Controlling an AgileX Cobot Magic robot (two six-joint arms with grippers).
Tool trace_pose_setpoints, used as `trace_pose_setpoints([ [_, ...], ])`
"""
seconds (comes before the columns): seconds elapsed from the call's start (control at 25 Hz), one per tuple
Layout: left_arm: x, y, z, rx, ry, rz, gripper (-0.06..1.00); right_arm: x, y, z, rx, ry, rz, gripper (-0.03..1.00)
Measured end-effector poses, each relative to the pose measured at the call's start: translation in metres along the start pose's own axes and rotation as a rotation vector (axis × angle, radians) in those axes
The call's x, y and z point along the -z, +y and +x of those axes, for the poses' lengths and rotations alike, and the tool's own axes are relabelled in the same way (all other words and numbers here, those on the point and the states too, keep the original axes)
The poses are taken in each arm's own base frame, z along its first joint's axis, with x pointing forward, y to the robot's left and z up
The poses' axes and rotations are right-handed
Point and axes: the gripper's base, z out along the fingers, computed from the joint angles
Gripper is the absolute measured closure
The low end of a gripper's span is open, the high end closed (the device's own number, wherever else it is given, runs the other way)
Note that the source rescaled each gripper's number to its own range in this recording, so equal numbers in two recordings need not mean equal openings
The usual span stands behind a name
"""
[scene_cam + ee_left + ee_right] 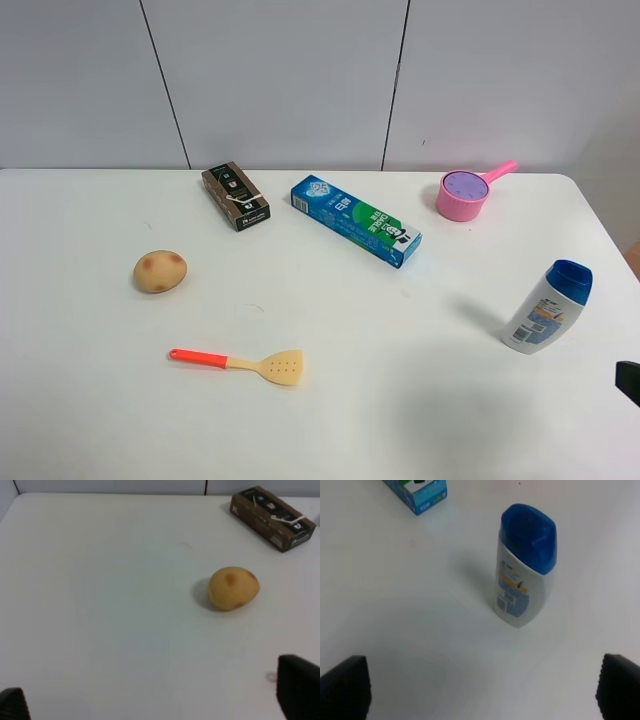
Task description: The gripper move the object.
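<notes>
The object shows only as a lilac dotted round top [465,184] sitting inside the pink saucepan [455,206] at the back right of the table. Its purple body is hidden by the pan wall. It is in neither wrist view. My left gripper [154,702] is open and empty, hovering over bare table near a potato [233,588]. My right gripper [482,687] is open and empty, in front of the white blue-capped bottle [522,580]. In the exterior view only a black bit of the right arm [629,382] shows at the right edge.
A brown box [235,195] and a blue toothpaste box [355,220] lie at the back. The potato [160,271] lies at the left and a spatula [240,362] with an orange handle at the front. The bottle [548,306] stands at the right.
</notes>
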Motion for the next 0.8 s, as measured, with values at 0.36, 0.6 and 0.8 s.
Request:
trace_pose_setpoints([
  [0.36,0.0,0.0,0.0,0.0,0.0,0.0,-0.06,0.016,-0.001,0.011,-0.078,-0.125,0.111,0.03],
  [0.6,0.0,0.0,0.0,0.0,0.0,0.0,-0.06,0.02,0.0,0.014,-0.098,-0.154,0.146,0.03],
  [0.8,0.0,0.0,0.0,0.0,0.0,0.0,-0.06,0.02,-0.001,0.014,-0.095,-0.153,0.153,0.03],
])
